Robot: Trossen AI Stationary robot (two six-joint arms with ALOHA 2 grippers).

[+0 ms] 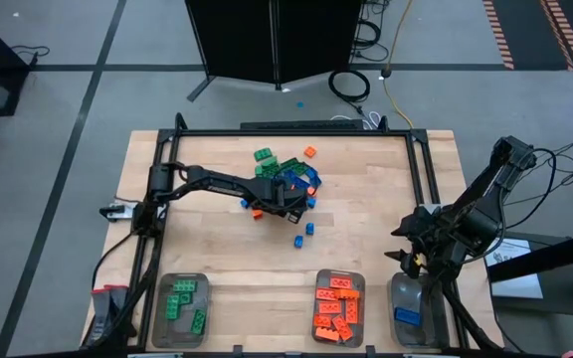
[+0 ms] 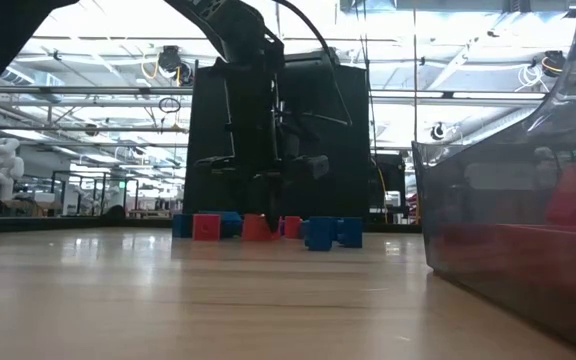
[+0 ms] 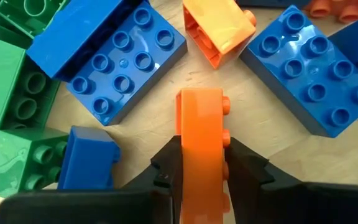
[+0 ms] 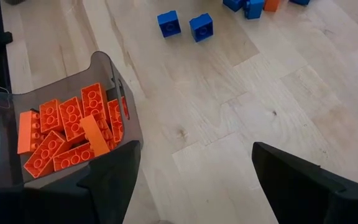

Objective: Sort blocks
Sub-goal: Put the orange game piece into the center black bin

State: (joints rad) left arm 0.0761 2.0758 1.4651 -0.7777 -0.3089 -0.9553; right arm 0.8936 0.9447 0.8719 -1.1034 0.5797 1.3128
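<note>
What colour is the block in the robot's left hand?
Orange block, clearest in the left wrist view, between the left hand fingers.

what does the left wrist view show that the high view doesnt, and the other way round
Only the left wrist view: the left gripper closing its fingers on an upright orange block, with studs visible on the blue blocks around it. Only the high view: three clear trays along the near edge, holding green, orange and blue blocks, and the right gripper above the blue one. Both: the mixed pile on the wooden table.

Left gripper (image 3: 201,168) fingers (image 3: 166,171) pinch an upright orange block (image 3: 200,140) among blue blocks (image 3: 120,53).
</note>
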